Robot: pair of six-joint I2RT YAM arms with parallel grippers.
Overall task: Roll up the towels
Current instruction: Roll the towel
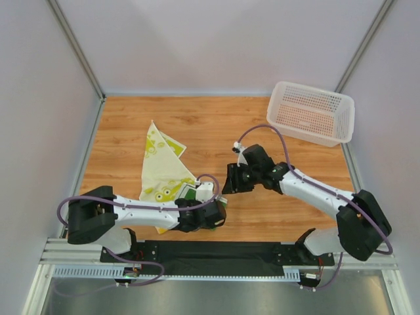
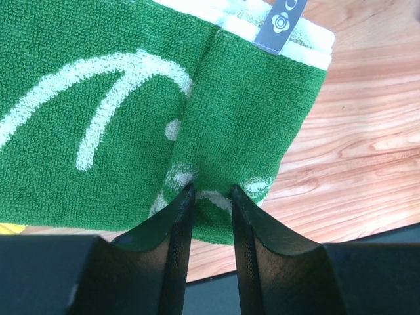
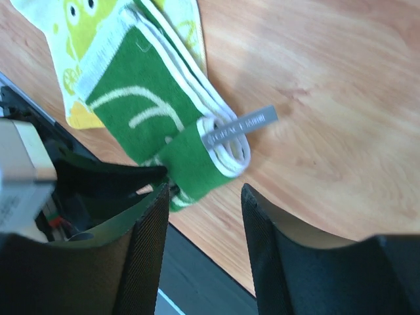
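We see the left hand (image 2: pixel 211 193) clenched on a fold at the edge of the green towel (image 2: pixel 131 98). That towel, folded thick or perhaps partly rolled, lies near the front edge of the bench (image 1: pixel 216 125), overlapping a corner of the yellow towel (image 1: pixel 163 172). The right hand (image 3: pixel 205 190) hangs released just beside the green towel, grasping nothing. The basket (image 1: pixel 310 111) stands far right.

The green towel (image 3: pixel 154 115) (white-edged, grey tag) lies folded in layers, partly atop a near corner of the cream-yellow towel (image 1: pixel 163 172).
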